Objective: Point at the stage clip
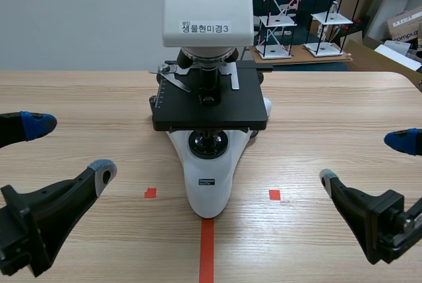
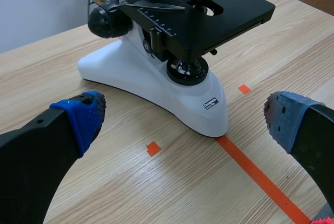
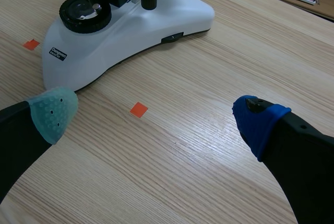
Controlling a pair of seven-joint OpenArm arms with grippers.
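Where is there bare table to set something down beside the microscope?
Bare wood lies between the microscope base and the left gripper, and between the base and the right gripper. The far table areas flanking the stage are free. Crowded: the stage itself, under the objective lenses and stage clips.

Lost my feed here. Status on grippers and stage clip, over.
Left gripper open, right gripper open, both low, short of the microscope. Stage clip on the stage, untouched. Nothing seen blocking.

Microscope head [image 1: 208, 6] cut off above, stage clip [image 1: 175, 78] perhaps partly behind objectives [image 1: 204, 64], base label [image 1: 208, 181] unreadable.
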